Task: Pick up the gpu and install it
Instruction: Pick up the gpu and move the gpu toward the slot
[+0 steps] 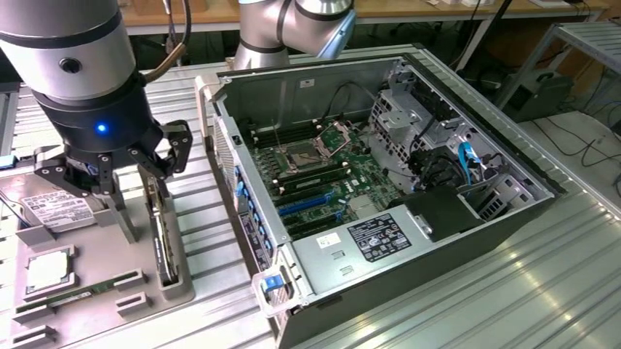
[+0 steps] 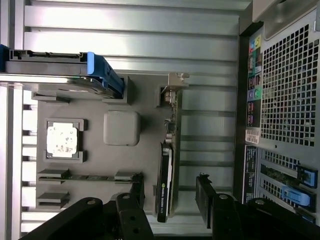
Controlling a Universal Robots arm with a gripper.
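Note:
The gpu (image 1: 164,240) stands on its edge in a slot of the grey parts fixture (image 1: 97,254), at the exterior view's left. In the wrist view the gpu (image 2: 167,165) is edge-on: a thin green card with a black cooler and a silver bracket end. My gripper (image 1: 139,195) hangs just over the card and is open. In the wrist view the gripper (image 2: 170,200) has one black finger (image 2: 134,196) on one side of the card and the other on the opposite side. Neither finger touches the card.
The open computer case (image 1: 505,218) lies at the exterior view's right, with the motherboard (image 1: 325,171) and blue slots (image 1: 308,205) exposed. Its rear panel (image 2: 285,90) is beside the fixture. The fixture also holds a hard drive (image 1: 54,207), a processor (image 2: 61,140) and a memory stick (image 2: 90,177).

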